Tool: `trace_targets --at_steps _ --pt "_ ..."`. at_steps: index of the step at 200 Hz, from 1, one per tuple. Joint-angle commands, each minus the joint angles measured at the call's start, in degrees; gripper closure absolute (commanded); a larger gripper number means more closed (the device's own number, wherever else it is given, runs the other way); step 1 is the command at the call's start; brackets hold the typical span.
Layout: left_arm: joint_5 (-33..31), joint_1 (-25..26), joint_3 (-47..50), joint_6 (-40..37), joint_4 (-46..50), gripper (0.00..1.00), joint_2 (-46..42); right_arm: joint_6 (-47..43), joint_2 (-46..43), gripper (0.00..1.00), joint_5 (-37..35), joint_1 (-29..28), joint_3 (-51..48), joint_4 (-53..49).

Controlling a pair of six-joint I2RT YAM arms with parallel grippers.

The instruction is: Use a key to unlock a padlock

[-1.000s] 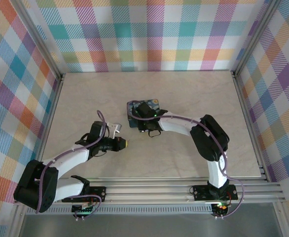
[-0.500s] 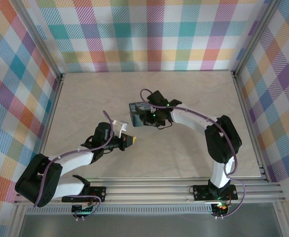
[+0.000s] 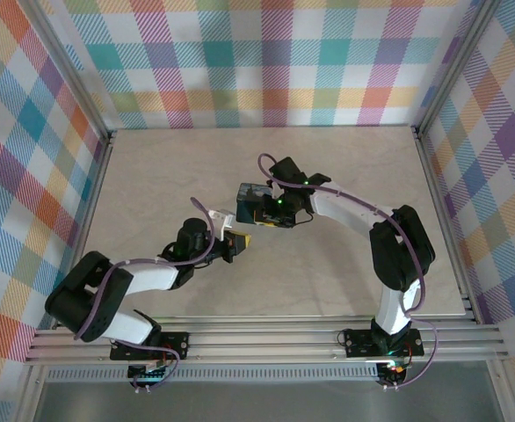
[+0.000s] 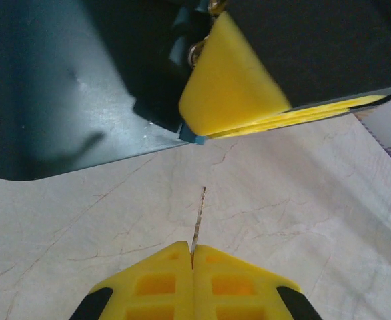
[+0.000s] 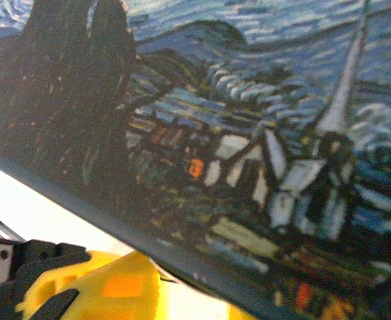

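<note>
Presently the work stands at the approach step: the key is in hand but not yet in the lock. The left gripper (image 4: pixel 193 253) has its jaws pressed fully together on the key (image 4: pixel 197 220), whose thin blade juts beyond the tips, seen edge-on. In the overhead view that gripper sits just left of and nearer than the tin (image 3: pixel 250 195), about mid-table (image 3: pixel 152 167).

The right gripper (image 3: pixel 273 214) is at the tin's near right side. In the left wrist view its yellow fingers (image 4: pixel 229 87) lie almost closed on each other, with a small blue corner showing at their tips. I judge that corner to be the padlock (image 4: pixel 190 137), pinched there against the tin's lower edge. Its shackle and keyhole cannot be made out. The blade points toward that corner, with a clear gap of bare table between them.

The next move, in my judgement, is to advance the blade along its own line to the keyhole, turned to match the slot, with the right arm steady. Since the keyhole is unseen, alignment is the chief risk. A miss would skid off the body or shove the tin.
</note>
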State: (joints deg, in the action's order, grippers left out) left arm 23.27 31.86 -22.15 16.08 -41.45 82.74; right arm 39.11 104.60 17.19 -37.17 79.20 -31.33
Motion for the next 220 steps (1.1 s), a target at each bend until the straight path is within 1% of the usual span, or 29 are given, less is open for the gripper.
trace_targets --at_steps 1,43,75,220 --pt "0.40 0.40 0.19 2.57 -8.32 1.00 2.78 1.38 -2.81 1.00 3.58 0.57 0.79 1.82" --pt "1.76 0.39 -1.30 4.66 -12.43 1.00 7.32 1.58 -3.26 1.00 4.38 1.04 -0.03 2.12" --pt "2.09 0.37 -1.93 5.76 -14.08 1.00 8.81 1.59 -3.64 1.00 4.59 1.39 -0.94 2.53" --pt "2.27 0.37 -2.83 7.80 -13.57 1.00 6.37 1.95 -3.45 1.00 5.29 2.10 -3.07 4.59"
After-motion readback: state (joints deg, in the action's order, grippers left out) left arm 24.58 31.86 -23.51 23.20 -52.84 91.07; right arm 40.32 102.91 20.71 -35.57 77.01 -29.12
